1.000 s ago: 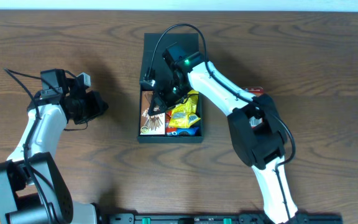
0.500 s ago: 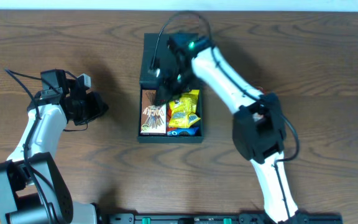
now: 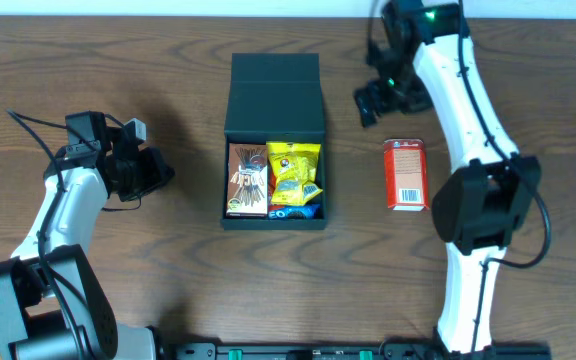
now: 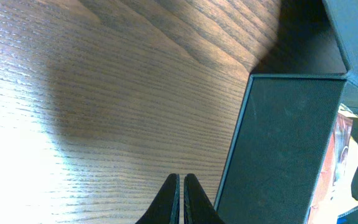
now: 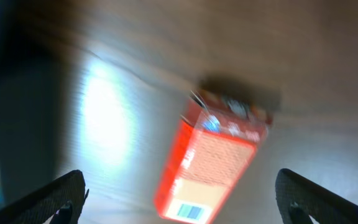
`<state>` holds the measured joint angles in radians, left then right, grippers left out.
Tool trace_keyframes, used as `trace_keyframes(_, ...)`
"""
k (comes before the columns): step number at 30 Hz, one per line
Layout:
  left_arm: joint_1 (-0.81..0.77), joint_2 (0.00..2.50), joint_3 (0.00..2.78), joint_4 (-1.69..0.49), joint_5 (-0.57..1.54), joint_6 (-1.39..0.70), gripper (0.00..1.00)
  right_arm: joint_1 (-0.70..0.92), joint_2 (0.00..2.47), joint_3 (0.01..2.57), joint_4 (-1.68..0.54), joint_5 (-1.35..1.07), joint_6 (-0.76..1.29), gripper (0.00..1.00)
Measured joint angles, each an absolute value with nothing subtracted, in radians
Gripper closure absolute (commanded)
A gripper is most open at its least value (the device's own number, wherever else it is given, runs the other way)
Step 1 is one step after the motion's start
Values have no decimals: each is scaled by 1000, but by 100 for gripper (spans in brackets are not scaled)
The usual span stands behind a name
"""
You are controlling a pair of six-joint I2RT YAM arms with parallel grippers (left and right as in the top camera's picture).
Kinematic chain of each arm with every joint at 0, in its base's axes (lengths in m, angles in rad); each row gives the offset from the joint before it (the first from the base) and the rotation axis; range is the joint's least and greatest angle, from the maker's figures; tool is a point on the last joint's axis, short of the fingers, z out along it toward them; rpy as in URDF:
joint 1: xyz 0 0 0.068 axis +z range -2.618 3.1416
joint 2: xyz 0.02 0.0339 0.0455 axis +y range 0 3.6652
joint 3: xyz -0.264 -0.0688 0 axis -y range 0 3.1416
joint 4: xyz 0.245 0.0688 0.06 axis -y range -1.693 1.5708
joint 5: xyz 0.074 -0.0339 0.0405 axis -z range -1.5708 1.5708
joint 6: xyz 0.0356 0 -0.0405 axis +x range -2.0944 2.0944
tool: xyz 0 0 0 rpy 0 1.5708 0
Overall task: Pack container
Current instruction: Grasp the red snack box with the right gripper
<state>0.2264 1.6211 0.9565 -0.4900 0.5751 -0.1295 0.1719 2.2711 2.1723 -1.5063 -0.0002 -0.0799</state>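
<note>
the container sits mid-surface, flap open at 12 o'clock; a red carton lies at its 3 o'clock; right claw hangs spread over it; left claw pinched together, empty; an off-centre descent could shove the carton away.
</note>
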Motion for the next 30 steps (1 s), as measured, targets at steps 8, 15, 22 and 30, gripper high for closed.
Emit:
trace_keyframes(8,226,1621,957,-490,572,-130,94,125,2281,1899,-1411,54,45,1)
trace_keyframes(15,226,1621,957,-490,572,-130,94,121,2281,1769,-1339,53,104,1)
trace_keyframes(22,226,1621,957,-488,572,-130,94,115,2279,1708,-1305,35,119,14)
trace_keyframes(30,226,1621,957,-486,572,-130,94,115,2280,1723,-1312,17,128,27)
